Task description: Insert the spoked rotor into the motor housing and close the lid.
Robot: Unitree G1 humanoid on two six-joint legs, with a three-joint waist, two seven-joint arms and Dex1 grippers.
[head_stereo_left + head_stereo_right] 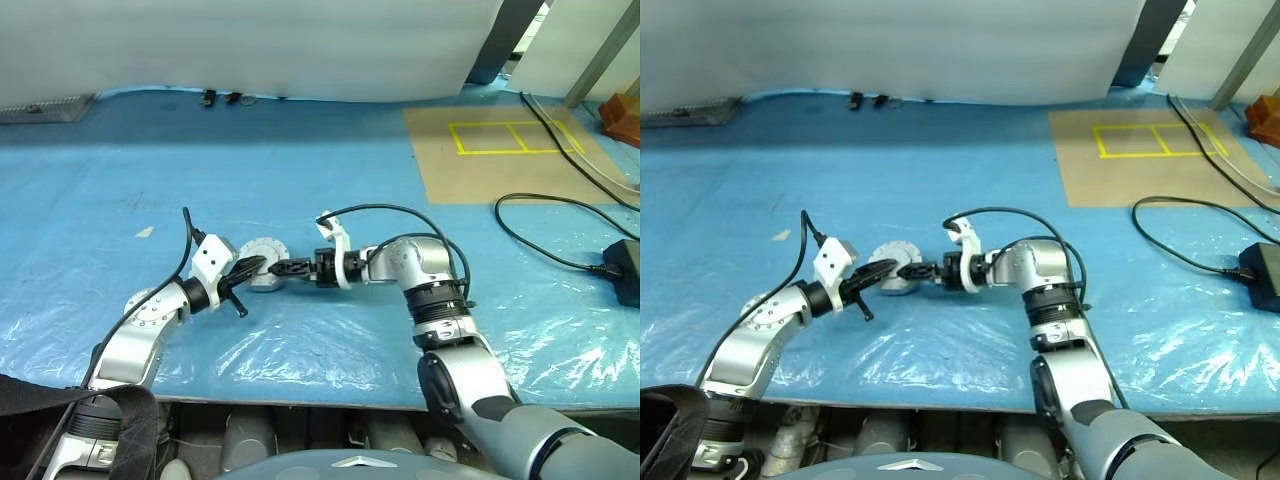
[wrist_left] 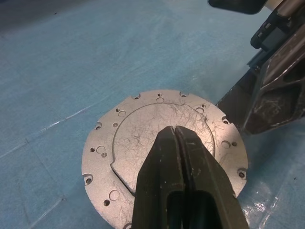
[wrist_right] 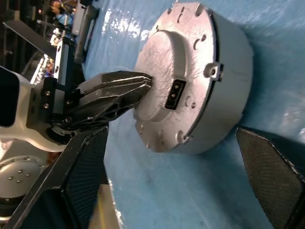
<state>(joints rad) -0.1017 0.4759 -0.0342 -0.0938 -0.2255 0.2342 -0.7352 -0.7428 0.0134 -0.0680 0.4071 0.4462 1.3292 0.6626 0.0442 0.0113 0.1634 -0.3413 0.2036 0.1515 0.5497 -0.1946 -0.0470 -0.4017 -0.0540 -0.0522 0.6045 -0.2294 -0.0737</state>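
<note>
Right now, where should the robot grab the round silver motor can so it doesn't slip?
The motor housing by its round side wall, coming from the side, jaws across its width. Its top is flat, nothing to pinch; the open right gripper straddles it.

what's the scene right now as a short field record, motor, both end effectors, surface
motor housing: closed silver can, lid on, resting on the sheet
left end effector: shut, tips over the lid
right end effector: open, fingers either side of the housing
surface: blue plastic sheet on the table
rest: black cable, brown board with yellow tape
</note>
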